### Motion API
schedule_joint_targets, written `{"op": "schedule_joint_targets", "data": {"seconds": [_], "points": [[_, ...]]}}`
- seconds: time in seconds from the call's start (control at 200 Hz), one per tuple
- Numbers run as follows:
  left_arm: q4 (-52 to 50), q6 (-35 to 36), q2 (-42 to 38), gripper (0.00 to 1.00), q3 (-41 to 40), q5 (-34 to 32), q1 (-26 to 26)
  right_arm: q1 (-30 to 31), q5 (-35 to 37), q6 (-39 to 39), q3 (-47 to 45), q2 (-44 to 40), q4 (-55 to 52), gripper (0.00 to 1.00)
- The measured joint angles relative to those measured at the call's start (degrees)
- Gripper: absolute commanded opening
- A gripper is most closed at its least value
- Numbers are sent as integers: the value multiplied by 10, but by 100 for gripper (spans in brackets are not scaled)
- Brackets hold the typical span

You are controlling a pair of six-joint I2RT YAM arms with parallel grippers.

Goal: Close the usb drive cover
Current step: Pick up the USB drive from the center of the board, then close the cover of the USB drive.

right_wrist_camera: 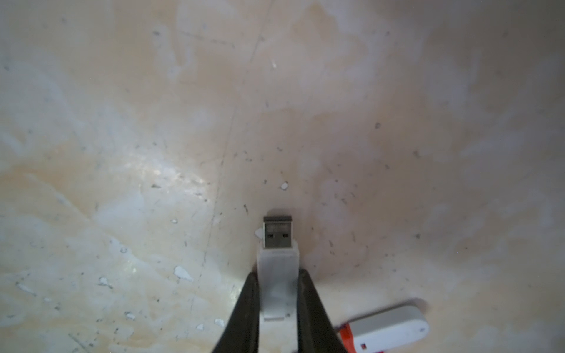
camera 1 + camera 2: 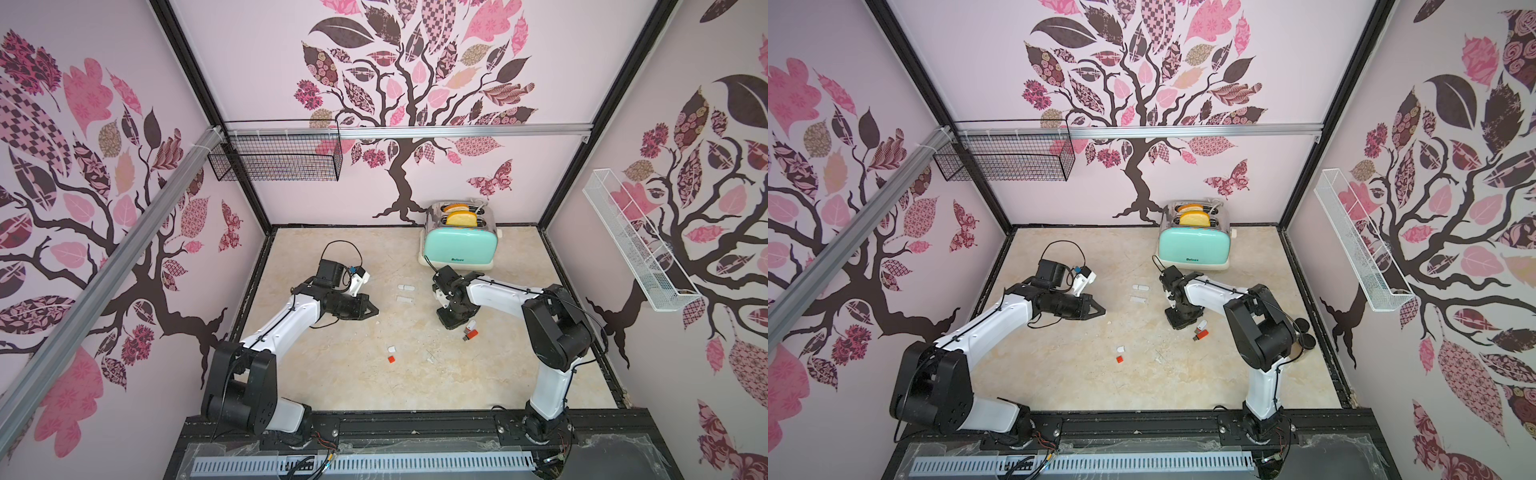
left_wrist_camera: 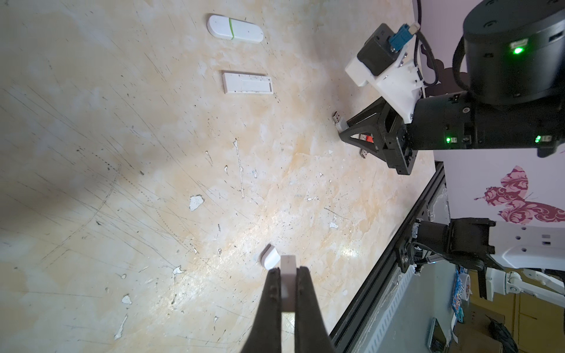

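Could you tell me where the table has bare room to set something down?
Bare: the front strip between the loose caps and front rail; also the back, left of the toaster. Crowded around the right gripper and red-and-white drives.

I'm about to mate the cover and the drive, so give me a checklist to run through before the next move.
1. The right gripper shut on the usb drive: ok.
2. The metal plug bare and sticking out in front: ok.
3. The left gripper shut on the white cover: ok.
4. Open end of the white cover facing outward: cannot tell.
5. The metal plug aimed at the white cover: not ok; it points along the table, and the grippers are apart.
6. The red and white drive clear of the grip: ok; it lies beside it on the table.
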Motion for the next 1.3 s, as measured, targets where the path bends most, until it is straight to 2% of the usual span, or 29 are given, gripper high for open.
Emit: {"op": "schedule_joint_targets", "data": {"seconds": [0.31, 0.525, 0.71, 0.95, 1.301], "points": [[2, -11, 4, 0, 0, 14, 0, 32, -46, -5, -31, -70, 21, 16], [6, -27, 24, 0, 3, 37, 0, 68, -89, -21, -77, -137, 99, 15], [6, -31, 27, 0, 4, 50, -1, 125, -100, -64, -131, -178, 179, 15], [4, -31, 28, 0, 5, 56, -16, 188, -96, -126, -154, -193, 260, 14], [-3, -26, 37, 0, 9, 60, -46, 193, -94, -152, -125, -166, 299, 14]]}}
